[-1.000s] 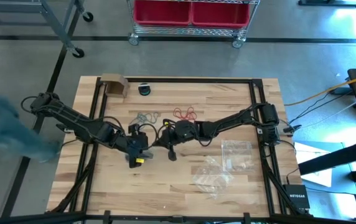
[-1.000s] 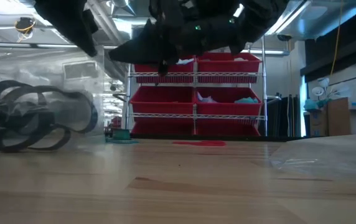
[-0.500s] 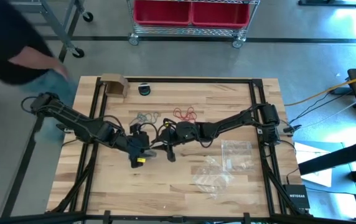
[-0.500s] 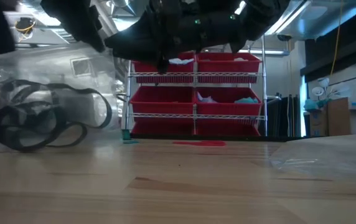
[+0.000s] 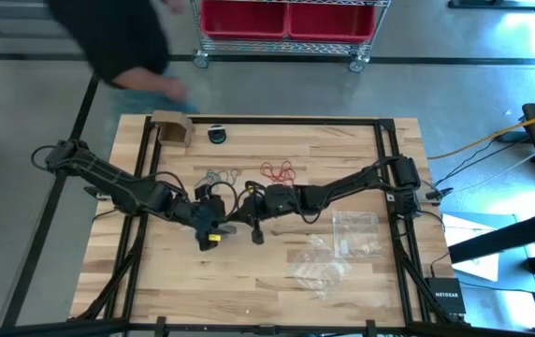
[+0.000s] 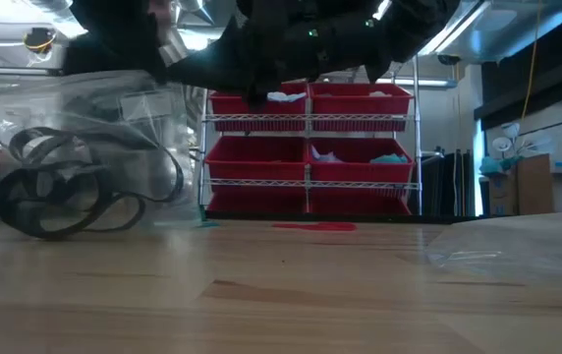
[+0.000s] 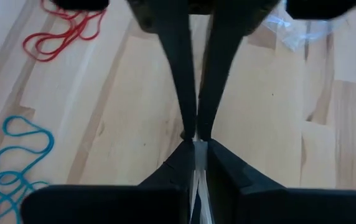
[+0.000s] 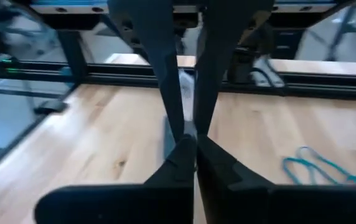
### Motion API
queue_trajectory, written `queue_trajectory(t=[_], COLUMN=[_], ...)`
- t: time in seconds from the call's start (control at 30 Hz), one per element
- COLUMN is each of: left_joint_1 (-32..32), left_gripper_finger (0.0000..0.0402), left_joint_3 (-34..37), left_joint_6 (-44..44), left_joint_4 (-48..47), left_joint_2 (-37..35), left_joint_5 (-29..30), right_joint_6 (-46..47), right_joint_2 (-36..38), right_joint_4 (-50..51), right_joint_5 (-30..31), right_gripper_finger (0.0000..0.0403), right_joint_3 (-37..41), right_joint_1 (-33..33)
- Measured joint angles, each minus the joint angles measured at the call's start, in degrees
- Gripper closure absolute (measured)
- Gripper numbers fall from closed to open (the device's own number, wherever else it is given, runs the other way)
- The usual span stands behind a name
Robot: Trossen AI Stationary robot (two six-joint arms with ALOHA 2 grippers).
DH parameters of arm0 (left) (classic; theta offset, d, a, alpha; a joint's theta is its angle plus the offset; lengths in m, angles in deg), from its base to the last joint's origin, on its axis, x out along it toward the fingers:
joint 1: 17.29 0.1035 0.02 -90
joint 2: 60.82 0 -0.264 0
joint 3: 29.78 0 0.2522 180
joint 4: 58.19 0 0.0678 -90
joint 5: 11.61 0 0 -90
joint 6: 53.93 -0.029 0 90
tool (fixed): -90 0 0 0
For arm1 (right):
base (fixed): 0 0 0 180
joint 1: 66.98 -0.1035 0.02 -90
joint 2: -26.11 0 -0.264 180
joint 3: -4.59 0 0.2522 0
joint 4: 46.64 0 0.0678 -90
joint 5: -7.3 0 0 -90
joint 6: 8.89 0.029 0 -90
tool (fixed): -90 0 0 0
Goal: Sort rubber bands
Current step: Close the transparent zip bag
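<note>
Looking down from above, both arms meet mid-table: the left gripper (image 5: 213, 227) and right gripper (image 5: 241, 217) nose to nose, seemingly sharing one clear bag (image 5: 228, 227) so it hangs between them. Teal rubber bands (image 5: 221, 176) and red rubber bands (image 5: 278, 171) lie sorted behind, well apart from two empty bags (image 5: 335, 248). Low view: black rubber bands (image 6: 60, 197) sag inside that lifted bag. Left wrist view: fingers pinched shut on a thin film edge, I'd say the bag. Right wrist view: fingers closed too, clear film between them, teal loops beyond
</note>
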Motion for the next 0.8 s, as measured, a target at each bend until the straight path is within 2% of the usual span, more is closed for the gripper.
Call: queue_trajectory(t=[0.3, 0.4, 0.63, 0.8], left_joint_1=[0.1, -0.1, -1.3, -1.3], left_gripper_finger=[0.0382, 0.0382, 0.0382, 0.0382], left_joint_3=[0.0, -0.1, -0.2, -0.2], left_joint_6=[7.1, 8.9, 9.1, 8.8], left_joint_4=[-0.8, -1.6, -4.0, -6.4], left_joint_2=[-0.1, -0.1, -0.1, -0.1], left_joint_5=[2.9, 3.9, 2.0, 1.6], right_joint_6=[-8.0, -9.3, -10.7, -10.8], right_joint_2=[-0.2, -0.2, 0.0, 1.0], right_joint_4=[-1.8, -2.2, -1.3, 0.8], right_joint_5=[22.7, 27.9, 34.4, 33.7], right_gripper_finger=[0.0402, 0.0402, 0.0403, 0.0403], right_joint_3=[0.2, 0.1, 0.0, 0.0], right_joint_1=[-4.1, -4.7, -4.5, -4.4])
